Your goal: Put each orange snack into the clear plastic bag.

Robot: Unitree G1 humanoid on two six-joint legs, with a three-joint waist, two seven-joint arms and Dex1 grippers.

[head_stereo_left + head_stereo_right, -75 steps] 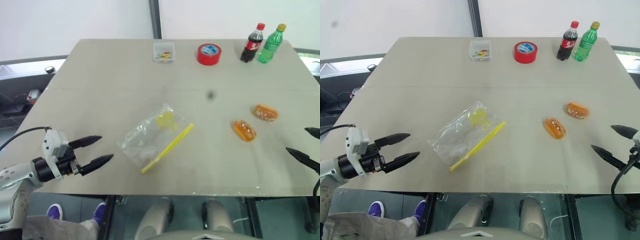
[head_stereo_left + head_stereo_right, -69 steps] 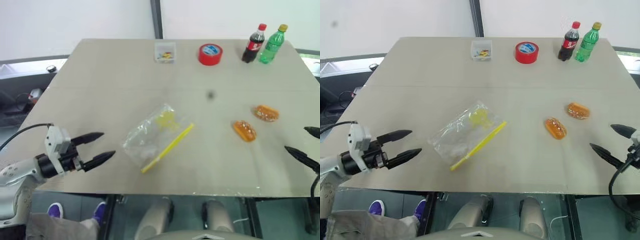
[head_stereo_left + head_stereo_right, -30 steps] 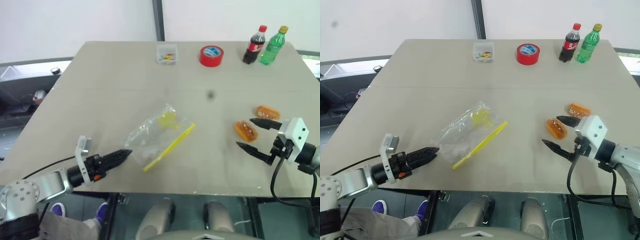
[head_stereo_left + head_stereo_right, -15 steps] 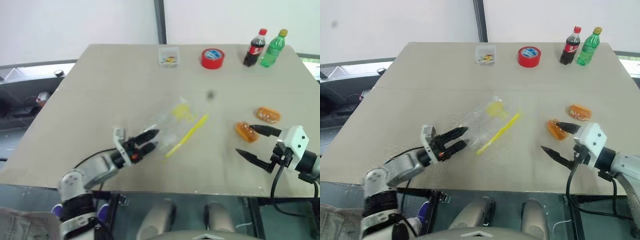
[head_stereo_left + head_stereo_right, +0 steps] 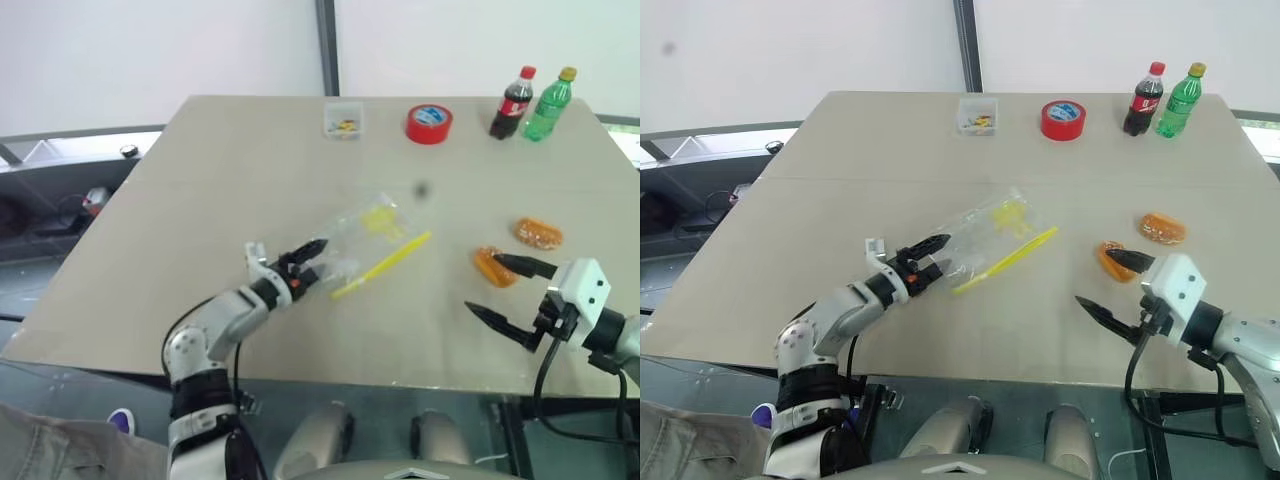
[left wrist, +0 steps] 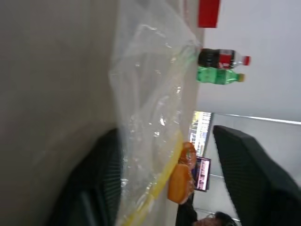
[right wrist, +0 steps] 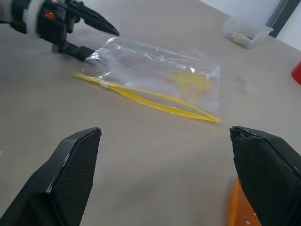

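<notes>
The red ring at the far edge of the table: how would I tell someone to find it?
Look along the far edge of the beige table, where a few small items stand in a row. The red tape roll lies flat between a small clear box and two bottles. It alone is a low, bright red ring with a blue-and-white centre.

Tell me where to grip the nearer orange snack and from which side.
Grip the nearer orange snack across its narrow middle, coming from above. It lies flat, an elongated oval; the right gripper is open beside it, one finger over it.
</notes>
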